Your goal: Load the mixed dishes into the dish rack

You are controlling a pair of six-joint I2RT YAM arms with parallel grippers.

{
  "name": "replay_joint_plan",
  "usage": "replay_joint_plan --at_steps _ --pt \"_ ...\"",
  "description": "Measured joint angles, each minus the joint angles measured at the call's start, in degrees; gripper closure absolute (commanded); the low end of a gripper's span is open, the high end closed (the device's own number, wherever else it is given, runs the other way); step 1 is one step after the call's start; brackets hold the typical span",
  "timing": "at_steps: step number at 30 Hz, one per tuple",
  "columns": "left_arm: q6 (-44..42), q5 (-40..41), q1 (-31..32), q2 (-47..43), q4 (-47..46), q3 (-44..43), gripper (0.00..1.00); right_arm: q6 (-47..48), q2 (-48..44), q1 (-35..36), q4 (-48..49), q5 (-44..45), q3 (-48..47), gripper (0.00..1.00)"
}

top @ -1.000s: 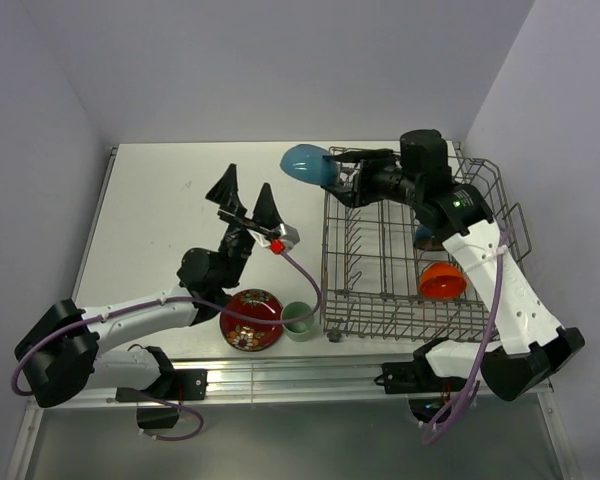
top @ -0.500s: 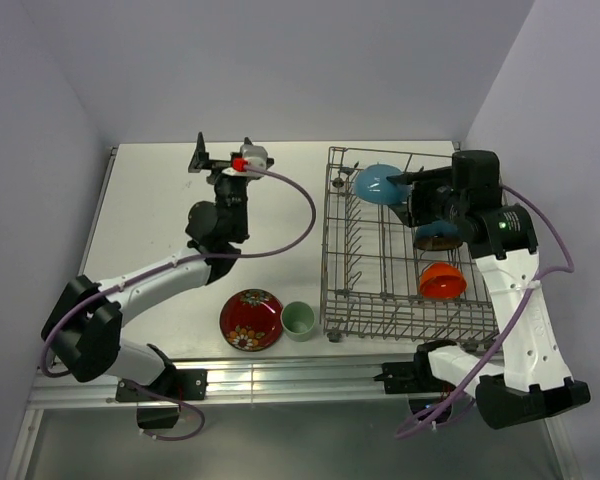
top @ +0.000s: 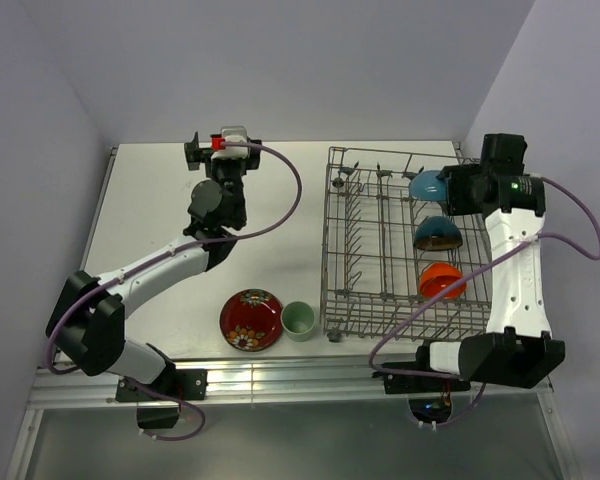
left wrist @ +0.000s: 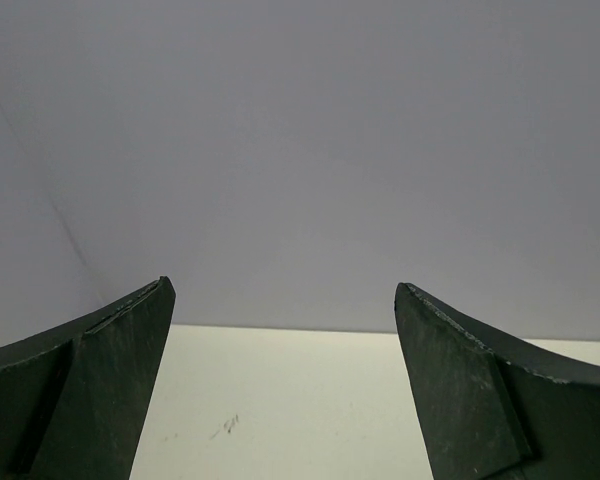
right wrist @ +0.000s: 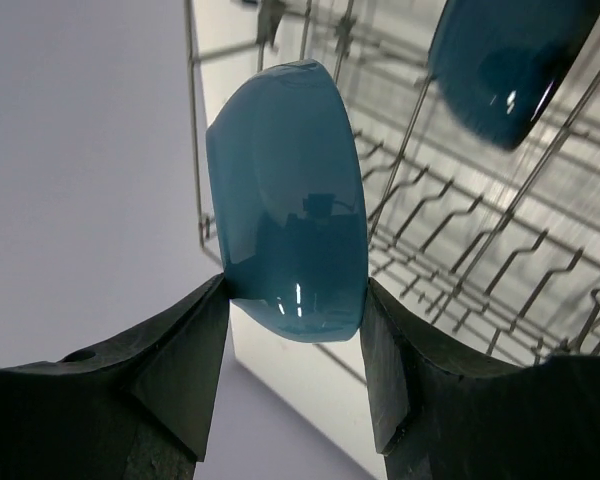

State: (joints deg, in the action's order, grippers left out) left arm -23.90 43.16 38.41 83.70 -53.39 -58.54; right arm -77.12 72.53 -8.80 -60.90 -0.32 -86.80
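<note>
2 of 5 racked: dark brown bowl (top: 438, 233), orange-red bowl (top: 442, 280), right side of dish rack (top: 326, 250). In hand: blue bowl (right wrist: 285, 190), clamped by right gripper (right wrist: 292, 298) over rack's upper right. Idle: left gripper (left wrist: 285, 295), spread, empty, upper left of top view. Outstanding: red patterned plate (top: 251, 319), pale green cup (top: 298, 320), lower centre.

Three bowls were counted at 3 o'clock: one blue bowl (top: 426, 185), one dark bowl (top: 437, 233) and one orange-red bowl (top: 442, 281). One red plate (top: 251, 319) and one green cup (top: 298, 319) were counted at 6 o'clock. One dish rack (top: 365, 250) was seen.
</note>
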Motion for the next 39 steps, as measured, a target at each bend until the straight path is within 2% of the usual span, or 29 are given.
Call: replay_joint_plan --at_steps 8,22,39 --pt "2.5 2.2 -1.3 1.4 4.0 -0.4 0.04 1.6 4.5 -7.0 0.4 1.0 -0.1 1.00" --pt "5.0 3.7 -1.4 0.9 8.8 -0.8 0.04 -2.6 9.2 -7.2 4.2 2.5 0.5 1.00" --pt "5.9 4.3 -1.4 -1.4 9.2 2.1 0.03 -4.7 13.9 -6.0 4.8 5.4 1.1 1.00"
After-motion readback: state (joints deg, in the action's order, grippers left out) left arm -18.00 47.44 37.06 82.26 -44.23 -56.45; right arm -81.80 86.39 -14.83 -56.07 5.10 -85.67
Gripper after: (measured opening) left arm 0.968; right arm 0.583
